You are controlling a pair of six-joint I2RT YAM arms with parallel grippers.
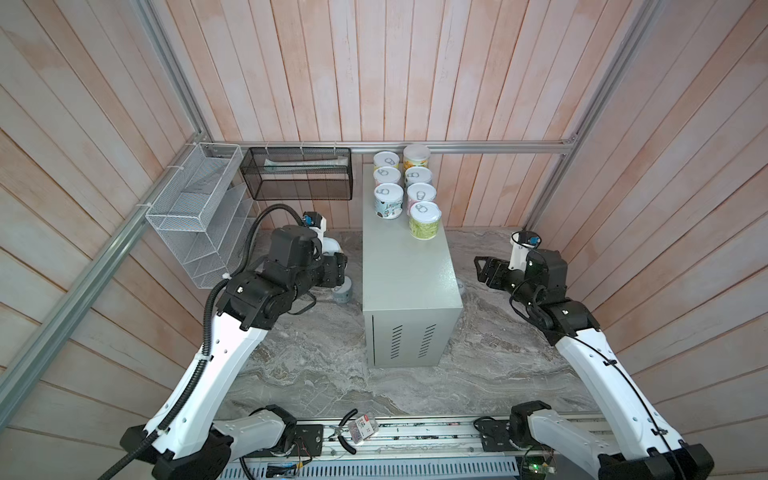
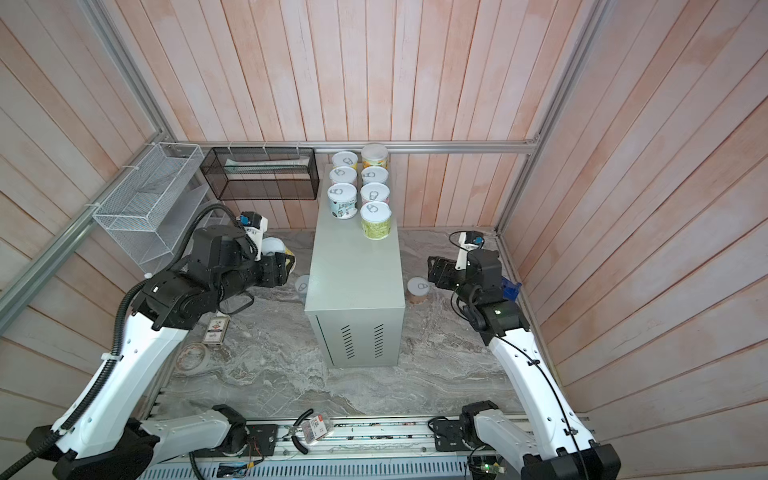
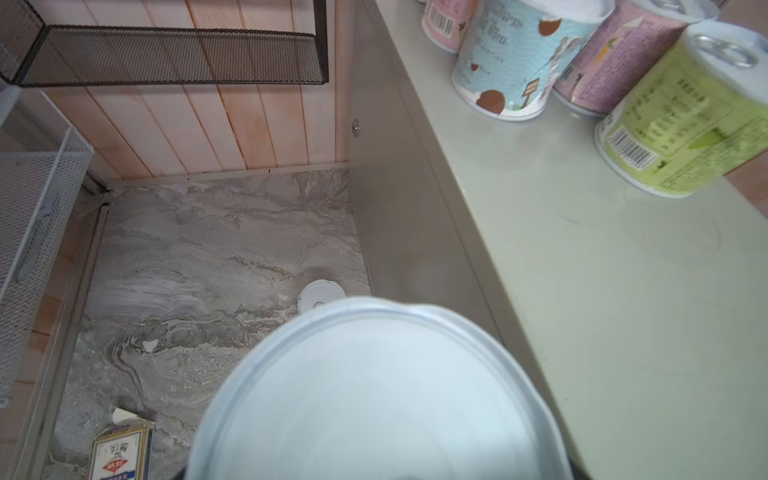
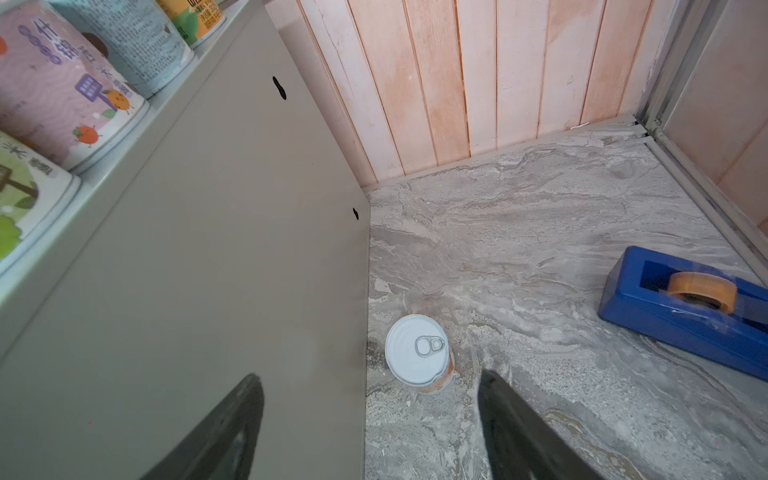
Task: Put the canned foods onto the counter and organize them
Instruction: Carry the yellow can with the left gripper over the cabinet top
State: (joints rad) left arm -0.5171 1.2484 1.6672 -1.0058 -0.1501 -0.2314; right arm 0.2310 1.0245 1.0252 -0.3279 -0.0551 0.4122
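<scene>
the grey marble surface point(image 1: 324, 374) bears the pale grey-green counter point(image 1: 405, 266), upright in its middle. on the marble a tin point(image 2: 302, 286) stands just beside the counter's left wall, an orange-labelled tin point(image 2: 418, 289) near its right wall; also a blue tape dispenser point(image 4: 665, 328), a card box point(image 2: 216, 329) and a tape roll point(image 2: 192, 356). seven tins point(image 1: 389, 200) stand in two rows at the counter top's far end
</scene>
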